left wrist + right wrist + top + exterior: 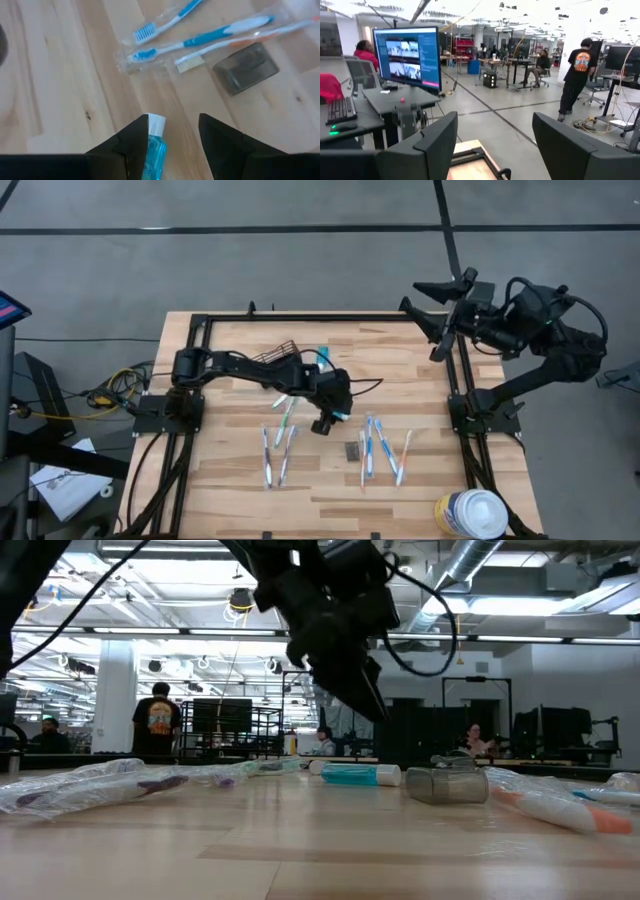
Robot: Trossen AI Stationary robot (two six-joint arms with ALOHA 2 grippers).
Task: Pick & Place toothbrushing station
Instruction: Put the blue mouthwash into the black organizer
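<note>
Pale wooden table [230, 490] under both arms, busy workshop beyond; left gripper [172, 145] over the middle, fingers apart, blue toothpaste tube [152, 150] lying on the table below them, not clamped; three toothbrushes [200, 37] and grey block [245, 67] just ahead of it; more toothbrushes [277, 450] nearer the front; black wire caddy [277, 352] behind the left arm; right gripper [495, 145] spread wide, raised off the table's far right corner; white canister [472, 513] at front right.
</note>
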